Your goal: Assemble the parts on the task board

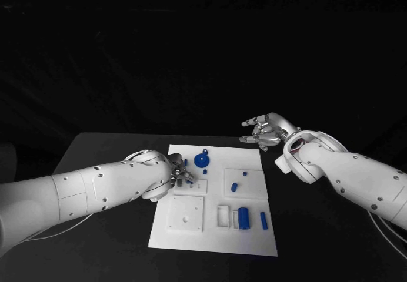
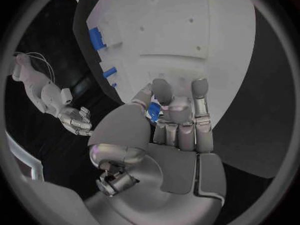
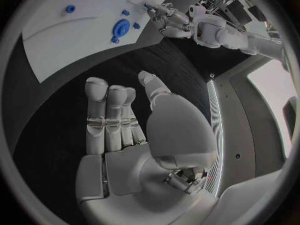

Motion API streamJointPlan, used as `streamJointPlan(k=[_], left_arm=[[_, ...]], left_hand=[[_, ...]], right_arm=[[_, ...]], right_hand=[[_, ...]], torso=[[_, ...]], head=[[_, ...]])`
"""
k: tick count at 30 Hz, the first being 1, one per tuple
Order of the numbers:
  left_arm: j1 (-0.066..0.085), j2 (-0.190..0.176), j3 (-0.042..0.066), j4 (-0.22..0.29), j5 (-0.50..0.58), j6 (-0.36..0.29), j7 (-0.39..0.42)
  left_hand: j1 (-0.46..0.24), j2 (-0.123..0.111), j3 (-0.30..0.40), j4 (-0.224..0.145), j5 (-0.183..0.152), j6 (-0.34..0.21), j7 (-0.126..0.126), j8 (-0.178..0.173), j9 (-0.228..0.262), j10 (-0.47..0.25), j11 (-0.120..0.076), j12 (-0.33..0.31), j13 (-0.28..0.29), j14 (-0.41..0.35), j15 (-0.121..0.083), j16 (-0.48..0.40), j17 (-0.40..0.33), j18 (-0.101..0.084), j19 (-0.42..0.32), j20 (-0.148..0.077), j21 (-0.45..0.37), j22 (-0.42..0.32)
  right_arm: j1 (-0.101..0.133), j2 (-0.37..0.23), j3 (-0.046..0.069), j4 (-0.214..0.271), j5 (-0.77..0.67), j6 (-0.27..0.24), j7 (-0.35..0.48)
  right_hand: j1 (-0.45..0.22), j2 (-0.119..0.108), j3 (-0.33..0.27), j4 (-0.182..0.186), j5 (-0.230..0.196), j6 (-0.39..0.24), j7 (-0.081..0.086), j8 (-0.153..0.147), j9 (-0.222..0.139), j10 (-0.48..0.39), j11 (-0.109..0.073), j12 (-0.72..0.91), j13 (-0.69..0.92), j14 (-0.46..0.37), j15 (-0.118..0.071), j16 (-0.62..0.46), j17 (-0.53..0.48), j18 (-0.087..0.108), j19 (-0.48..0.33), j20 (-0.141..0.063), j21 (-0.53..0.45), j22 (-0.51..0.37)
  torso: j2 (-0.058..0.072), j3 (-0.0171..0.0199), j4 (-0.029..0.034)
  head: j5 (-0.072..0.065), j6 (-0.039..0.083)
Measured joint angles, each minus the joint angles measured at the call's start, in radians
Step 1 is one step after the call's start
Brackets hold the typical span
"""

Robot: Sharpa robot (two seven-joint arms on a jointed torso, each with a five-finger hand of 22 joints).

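The white task board [image 1: 222, 197] lies in the middle of the black counter [image 1: 102, 153]. The left hand [image 1: 180, 175] is lowered onto the board's left half, beside a raised square block there; in the left wrist view its fingers [image 2: 180, 110] curl inward and pinch a small blue part [image 2: 153, 111] against the thumb, just above the board surface.

The right hand [image 1: 270, 132] hovers off the board's far right corner, above the bare counter, fingers spread apart and holding nothing; the right wrist view shows the same hand [image 3: 134, 130] with its palm flat and empty.

Parts on the board: a round blue disc [image 1: 202, 160] with a small stem sits near the far edge, close to the left hand. A small blue peg [image 1: 233, 187] stands in the square block right of centre, and a tiny blue piece [image 1: 245, 173] lies just beyond it. Along the near edge, a square white plate [image 1: 186, 212] with small holes occupies the left; right of it a rectangular recess [image 1: 223, 216] adjoins a blue cylinder [image 1: 243, 217] lying in its own slot, and a slim blue bar [image 1: 264, 220] lies just beside that, nearest the right edge.
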Motion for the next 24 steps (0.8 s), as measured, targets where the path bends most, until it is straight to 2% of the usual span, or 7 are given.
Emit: streamJointPlan(k=[13,24], left_arm=[[-0.002,0.005,0.001,-0.004,-0.01,0.039,-0.004],[-0.002,0.007,0.002,-0.003,-0.014,0.057,-0.006]], left_hand=[[0.001,0.0,-0.001,0.001,0.0,0.0,0.0,-0.003,0.001,0.0,0.0,0.0,-0.001,0.0,0.0,0.0,-0.001,0.0,0.0,0.0,0.0,0.0],[0.001,0.0,-0.004,0.001,-0.004,0.0,0.0,0.001,0.02,0.0,0.0,0.0,-0.002,0.0,0.0,0.0,-0.003,0.0,0.0,0.0,0.0,0.0]], right_arm=[[-0.003,0.003,0.0,-0.002,0.0,0.004,0.0],[-0.006,0.005,0.0,-0.004,0.0,0.007,0.0]], right_hand=[[0.0,0.0,0.0,0.0,0.0,0.007,-0.001,0.0,0.0,0.0,0.0,0.0,0.0,0.0,0.0,0.0,0.0,0.0,0.0,0.0,0.0,0.0],[0.0,0.0,0.0,0.0,0.0,0.007,-0.001,0.0,0.0,0.0,0.0,0.0,0.0,0.0,0.0,0.0,0.0,0.0,0.0,0.0,0.0,0.0]], torso=[[0.0,0.0004,0.0005],[0.0,0.0008,0.0006]], head=[[0.0,-0.004],[0.001,-0.007]])
